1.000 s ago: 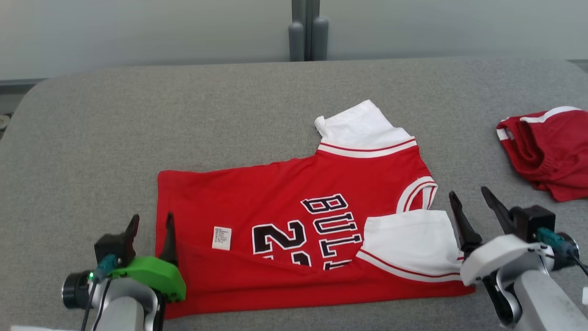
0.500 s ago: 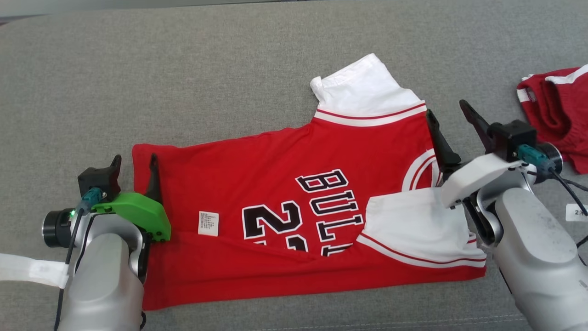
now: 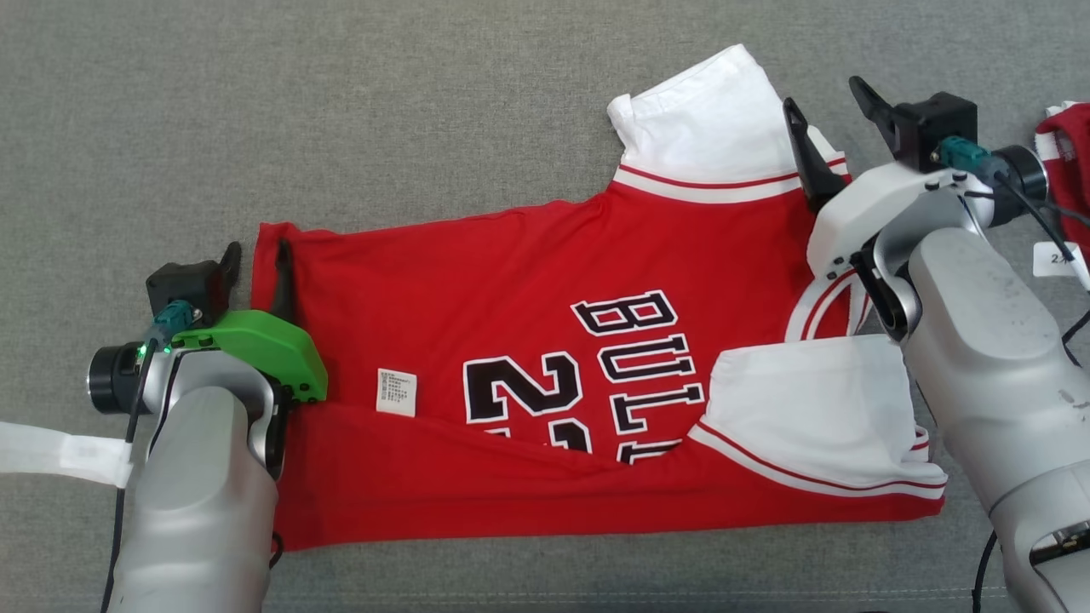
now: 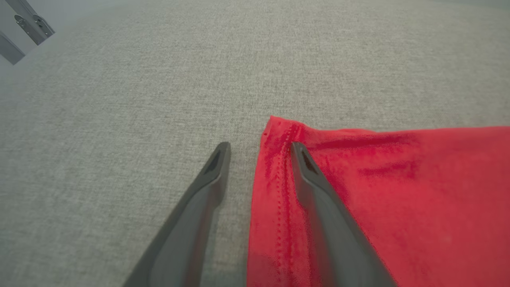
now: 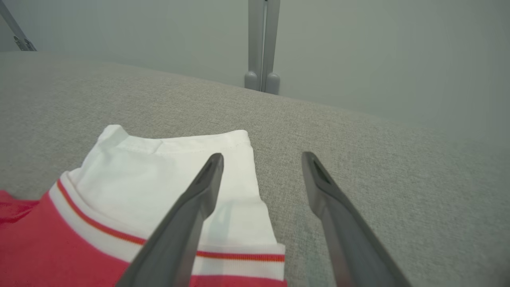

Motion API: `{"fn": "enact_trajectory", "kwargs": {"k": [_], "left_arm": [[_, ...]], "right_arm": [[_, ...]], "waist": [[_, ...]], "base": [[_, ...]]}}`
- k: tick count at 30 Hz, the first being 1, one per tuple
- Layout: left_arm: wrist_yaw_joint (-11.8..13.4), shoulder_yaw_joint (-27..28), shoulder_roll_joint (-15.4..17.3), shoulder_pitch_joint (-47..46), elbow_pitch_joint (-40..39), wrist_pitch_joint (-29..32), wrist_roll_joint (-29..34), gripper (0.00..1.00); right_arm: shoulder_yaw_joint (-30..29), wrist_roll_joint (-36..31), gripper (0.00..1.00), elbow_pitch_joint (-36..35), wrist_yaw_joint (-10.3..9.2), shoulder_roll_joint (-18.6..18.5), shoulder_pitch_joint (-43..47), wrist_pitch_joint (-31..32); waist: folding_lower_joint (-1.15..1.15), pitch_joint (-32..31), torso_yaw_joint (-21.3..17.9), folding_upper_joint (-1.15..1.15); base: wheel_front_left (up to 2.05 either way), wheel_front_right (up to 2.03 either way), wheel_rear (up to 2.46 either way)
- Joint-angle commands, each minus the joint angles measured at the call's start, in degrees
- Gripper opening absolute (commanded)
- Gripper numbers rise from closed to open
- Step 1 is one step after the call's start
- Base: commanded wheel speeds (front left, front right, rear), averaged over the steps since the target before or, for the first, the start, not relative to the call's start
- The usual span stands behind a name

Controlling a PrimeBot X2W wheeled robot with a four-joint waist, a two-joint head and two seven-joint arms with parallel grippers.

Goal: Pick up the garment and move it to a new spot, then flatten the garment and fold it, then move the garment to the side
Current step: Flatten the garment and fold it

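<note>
1. The garment (image 3: 528,340), a red jersey with white sleeves, lies spread across the middle of the grey tabletop (image 3: 341,111), with its hem to our left and its collar end to our right. Its near long edge is already turned up over the lower part of the print.
2. The left pincer (image 3: 255,249) is open and holds nothing. It straddles the far hem corner (image 4: 279,127), with one finger over red cloth and the other over bare tabletop.
3. The right pincer (image 3: 823,92) is also open and holds nothing. One finger is over the far sleeve (image 3: 707,119) and the other is over bare tabletop past the sleeve's side edge.
4. We cannot tell whether either pincer touches the cloth.
5. We judge the step in hand to be pinching the two far corners for the next fold.
6. To do it well:
   - Bring both pincers low enough to catch every layer.
   - Bite well inside the stitched hem and the sleeve band.
   - Close both together, then lift evenly so the far edge stays straight.
7. Risk: the turned-up near flap may drag open if the cloth slides.
8. Room:
   - Wide bare tabletop lies beyond and to the left.
   - A second red cloth (image 3: 1064,153) lies near the right arm, so that side is tight.
   - Little margin shows on the near side.
</note>
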Motion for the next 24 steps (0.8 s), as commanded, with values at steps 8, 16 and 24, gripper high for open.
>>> {"fn": "enact_trajectory", "kwargs": {"k": [8,16,24], "left_arm": [[-1.7,-2.4,-0.9,-2.7,0.6,0.1,-0.5,0.0],[-2.3,-4.4,-1.2,-4.0,-0.6,0.1,-1.1,0.0],[-2.7,-8.5,-1.3,-4.2,-1.9,0.1,-4.0,0.0]], "right_arm": [[-0.5,-2.7,1.0,9.6,-0.12,0.2,-8.8,2.3],[1.3,-2.4,1.0,15.9,-0.12,-0.1,-13.3,5.7],[3.5,-0.9,1.0,20.2,-0.11,-0.1,-15.9,6.9]], "waist": [[0.0,3.0,2.6,0.0],[0.0,4.6,4.9,0.0],[0.0,5.3,6.7,0.0]], "base": [[0.0,0.0,0.0],[0.0,0.0,0.0],[0.0,0.0,0.0]]}}
